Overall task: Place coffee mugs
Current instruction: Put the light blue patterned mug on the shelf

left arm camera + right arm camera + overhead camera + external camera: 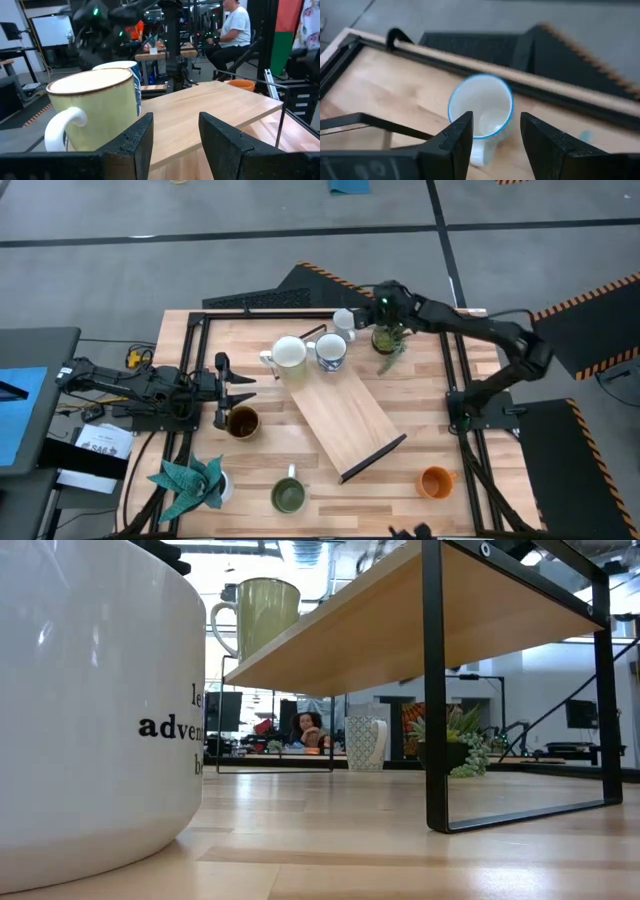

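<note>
My right gripper (492, 135) hangs open above a small white mug with a bluish rim (481, 106), which stands on the table by its far edge (344, 320); the fingers are clear of it. My left gripper (175, 140) waits open at the table's left (245, 387), level, facing a cream mug (95, 107) on the wooden shelf's far left end (289, 352). A blue-patterned mug (331, 352) stands just right of the cream one. A dark brown mug (242, 421), a green mug (289, 496) and an orange mug (435, 481) stand on the table.
The slanted wooden shelf on black legs (345, 415) fills the table's middle. A potted spiky plant (388, 340) stands close beside the right gripper. A teal paper plant (190, 485) sits near left. A large white lettered mug (90, 710) stands at the near edge. A black frame (200, 320) rims the table.
</note>
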Controlling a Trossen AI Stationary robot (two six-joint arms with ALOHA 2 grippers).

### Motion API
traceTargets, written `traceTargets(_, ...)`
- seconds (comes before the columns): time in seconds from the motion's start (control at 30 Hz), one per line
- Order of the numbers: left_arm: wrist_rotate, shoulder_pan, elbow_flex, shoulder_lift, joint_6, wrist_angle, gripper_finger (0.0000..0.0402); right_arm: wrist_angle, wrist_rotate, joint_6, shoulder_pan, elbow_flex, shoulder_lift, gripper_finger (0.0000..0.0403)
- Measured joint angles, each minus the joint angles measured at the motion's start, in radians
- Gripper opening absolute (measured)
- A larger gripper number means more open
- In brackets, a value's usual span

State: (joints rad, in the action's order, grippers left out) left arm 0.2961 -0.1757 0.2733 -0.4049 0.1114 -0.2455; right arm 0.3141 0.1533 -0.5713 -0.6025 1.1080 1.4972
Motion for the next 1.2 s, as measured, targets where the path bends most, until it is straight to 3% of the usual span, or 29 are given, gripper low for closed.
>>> traceTargets(0.13,0.000,0.000,0.000,0.000,0.000,0.000,0.0144,-0.015,-0.077,-0.050,-0.054,0.000,0.084,0.0189)
traceTargets(1.0,0.000,0.000,0.000,0.000,-0.003,0.000,0.0144,-0.179,-0.024,-0.191,-0.045,0.000,0.260,0.0188)
traceTargets(1.1,0.000,0.000,0.000,0.000,-0.003,0.000,0.0144,-0.177,0.000,-0.191,-0.046,0.000,0.259,0.0171)
traceTargets(1.2,0.001,0.000,0.000,0.000,-0.003,0.000,0.0144,-0.176,0.012,-0.190,-0.046,0.000,0.249,0.0129)
